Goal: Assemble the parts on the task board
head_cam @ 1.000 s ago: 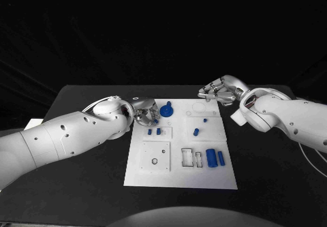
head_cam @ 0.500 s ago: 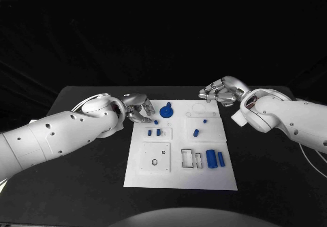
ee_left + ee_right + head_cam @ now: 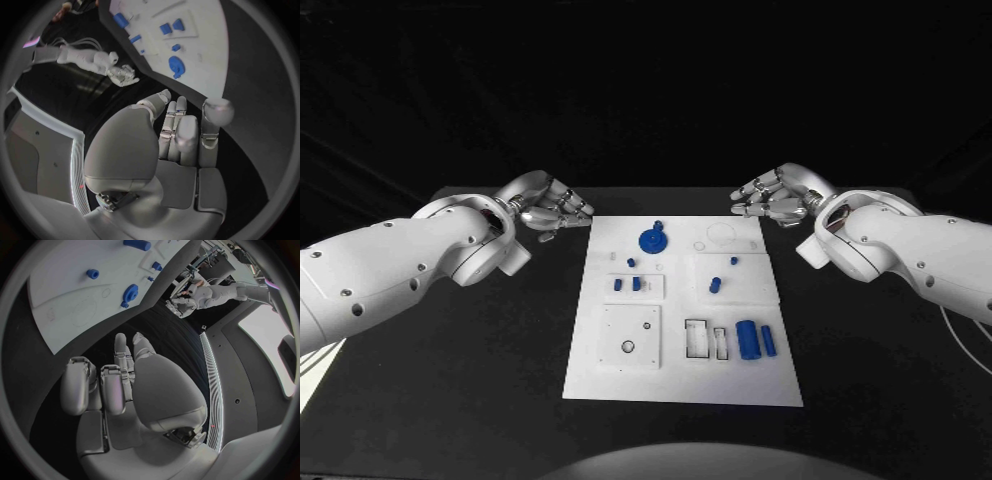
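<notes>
The task board [image 3: 684,380] is lying in the middle of the table. Small blue parts [image 3: 754,338] are sitting on it. The left hand [image 3: 551,207] and right hand [image 3: 770,196] are hanging beside its far corners, fingers curled in, holding nothing.

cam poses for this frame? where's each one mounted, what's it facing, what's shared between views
Head view: on the robot's head, looking down at the task board; both arms enter, left hand and right hand off the board's far corners.
Left wrist view: behind the left hand, facing the task board.
Right wrist view: behind the right hand, facing the task board.
Shared: the blue round part; each wrist view also catches the opposite hand.
</notes>
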Action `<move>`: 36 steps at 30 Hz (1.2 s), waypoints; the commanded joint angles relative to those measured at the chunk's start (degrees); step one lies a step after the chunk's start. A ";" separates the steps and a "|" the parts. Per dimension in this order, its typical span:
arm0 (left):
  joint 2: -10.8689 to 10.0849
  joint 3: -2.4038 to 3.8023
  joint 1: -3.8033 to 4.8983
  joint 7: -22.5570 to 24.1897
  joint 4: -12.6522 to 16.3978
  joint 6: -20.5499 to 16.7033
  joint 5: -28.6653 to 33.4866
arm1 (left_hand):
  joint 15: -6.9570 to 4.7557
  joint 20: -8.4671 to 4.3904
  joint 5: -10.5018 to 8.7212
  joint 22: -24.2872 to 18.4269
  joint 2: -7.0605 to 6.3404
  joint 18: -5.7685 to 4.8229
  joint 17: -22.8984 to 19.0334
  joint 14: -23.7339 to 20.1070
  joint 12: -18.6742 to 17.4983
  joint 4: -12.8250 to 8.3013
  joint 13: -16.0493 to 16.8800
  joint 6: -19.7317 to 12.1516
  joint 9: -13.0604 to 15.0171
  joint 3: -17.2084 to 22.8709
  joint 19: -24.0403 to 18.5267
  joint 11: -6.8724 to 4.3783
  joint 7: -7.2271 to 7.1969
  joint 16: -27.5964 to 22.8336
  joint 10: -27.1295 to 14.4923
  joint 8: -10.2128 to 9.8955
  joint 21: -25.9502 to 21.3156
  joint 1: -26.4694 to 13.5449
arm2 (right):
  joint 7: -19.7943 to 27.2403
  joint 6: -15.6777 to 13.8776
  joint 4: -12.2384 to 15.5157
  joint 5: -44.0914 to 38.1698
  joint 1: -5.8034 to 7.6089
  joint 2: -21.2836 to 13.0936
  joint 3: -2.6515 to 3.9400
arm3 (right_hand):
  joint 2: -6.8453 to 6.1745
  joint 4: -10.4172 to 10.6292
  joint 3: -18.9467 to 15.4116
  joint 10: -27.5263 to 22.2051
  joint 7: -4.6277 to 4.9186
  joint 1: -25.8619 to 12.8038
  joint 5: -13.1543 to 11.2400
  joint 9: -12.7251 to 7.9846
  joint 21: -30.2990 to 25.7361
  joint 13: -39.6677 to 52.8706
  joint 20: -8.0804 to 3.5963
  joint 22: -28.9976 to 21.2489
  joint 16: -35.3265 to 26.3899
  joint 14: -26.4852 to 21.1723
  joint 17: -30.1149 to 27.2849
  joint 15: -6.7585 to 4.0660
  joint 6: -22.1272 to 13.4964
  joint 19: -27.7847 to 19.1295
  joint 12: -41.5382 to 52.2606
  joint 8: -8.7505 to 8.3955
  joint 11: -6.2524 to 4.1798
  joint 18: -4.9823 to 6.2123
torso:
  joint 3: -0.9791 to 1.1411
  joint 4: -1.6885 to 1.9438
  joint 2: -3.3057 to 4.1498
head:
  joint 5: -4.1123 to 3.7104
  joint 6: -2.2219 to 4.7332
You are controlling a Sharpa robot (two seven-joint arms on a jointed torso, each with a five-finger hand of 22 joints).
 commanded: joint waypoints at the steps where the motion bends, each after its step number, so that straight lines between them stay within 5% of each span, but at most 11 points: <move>1: -1.05 -0.40 -0.13 10.93 1.43 -3.94 35.87 | 0.01 0.03 -0.06 -2.01 0.74 1.06 -2.10 -1.15 0.84 0.24 0.22 0.66 0.05 0.25 -1.10 -0.06 -0.16 -1.02 0.57 0.54 -2.70 -0.27 | -1.50 1.74 0.18 -9.07 -0.06 -0.14 0.02 | -0.44 -1.81 2.27 -0.16 0.21 2.64 -1.08 0.00 0.12 -2.70 -0.14 0.34 -0.77 3.91 6.07 -0.26 1.30 0.19 -2.79 -0.09 0.18 0.42 | -0.31 -0.05 -0.29 | -0.29 0.37; 9: -3.45 -0.99 -0.90 16.69 6.69 -2.48 49.13 | -1.11 -0.73 -0.21 -3.96 1.09 1.54 -1.97 -2.12 8.07 0.12 3.99 0.71 -0.11 -1.75 -2.23 -1.67 -1.18 -0.57 5.00 1.27 -5.53 -1.35 | -5.82 6.66 3.57 -29.48 -0.51 -1.19 0.02 | -2.59 -2.23 5.54 0.51 -0.55 1.98 -4.99 0.11 0.10 -10.15 0.10 0.30 -1.32 3.87 5.23 -0.10 4.23 0.30 -9.84 0.13 0.22 0.45 | -0.91 -0.25 -0.88 | -2.27 1.19; 13: -3.98 -1.13 -1.18 17.79 8.76 -1.81 50.76 | -0.85 -0.84 -0.27 -4.49 1.42 1.52 -1.39 -2.31 12.24 1.19 6.95 -1.00 -0.41 -3.91 -2.29 -1.31 -0.84 0.08 2.94 1.03 -6.34 -3.37 | -7.97 8.49 5.46 -37.74 -0.82 -1.55 0.02 | -3.64 -1.94 6.80 1.29 -0.74 1.06 -6.21 0.10 0.04 -13.13 0.28 0.23 -1.46 3.85 4.96 -0.02 5.24 0.32 -12.16 0.00 0.34 0.46 | -1.25 -0.50 -1.17 | -3.45 1.58; 17: -4.06 -1.23 -1.32 18.39 9.89 -1.13 51.53 | -0.48 -0.42 -0.20 -4.88 1.71 1.46 -1.12 -2.58 15.81 1.70 9.51 -3.34 -0.40 -5.96 -2.33 -0.83 -0.25 0.60 -0.21 0.98 -6.97 -4.20 | -9.78 9.50 6.56 -43.72 -1.29 -1.58 0.03 | -4.36 -1.70 7.41 1.37 -0.63 0.50 -6.64 -0.01 -0.04 -14.71 0.43 0.13 -1.61 3.81 4.72 0.12 5.25 0.31 -13.40 -0.35 0.56 0.47 | -1.50 -0.61 -1.39 | -3.84 1.70; 26: -4.11 -1.34 -1.39 18.67 11.10 -0.54 51.91 | -0.22 -0.15 0.03 -5.85 2.94 1.75 -1.86 -3.31 21.66 1.99 12.84 -4.84 -0.21 -7.70 -2.57 -0.62 -0.02 0.93 -4.85 3.05 -8.49 -3.78 | -11.82 11.30 8.01 -50.15 -2.21 -1.31 0.03 | -5.66 -1.40 9.39 1.55 -0.50 -0.10 -7.18 -0.15 -0.35 -18.19 0.71 -0.29 -1.92 3.72 4.18 0.30 5.23 0.20 -15.81 -0.87 0.85 0.55 | -1.55 -0.58 -1.38 | -3.82 1.57; 36: -4.39 -1.40 -1.40 18.65 11.71 -0.53 51.95 | -0.18 -0.11 0.09 -6.49 3.13 1.90 -2.31 -3.55 22.36 1.96 13.09 -5.15 -0.22 -7.76 -2.81 -0.58 0.02 0.83 -5.57 3.42 -9.37 -3.51 | -12.16 12.81 8.53 -52.19 -2.81 -0.77 0.03 | -6.38 -1.31 11.84 2.51 -0.83 -0.35 -7.32 -0.14 -0.46 -20.74 0.38 -0.39 -1.99 3.73 3.97 -0.11 5.73 0.21 -17.22 -0.88 0.57 0.58 | -1.55 -0.56 -1.25 | -3.89 1.58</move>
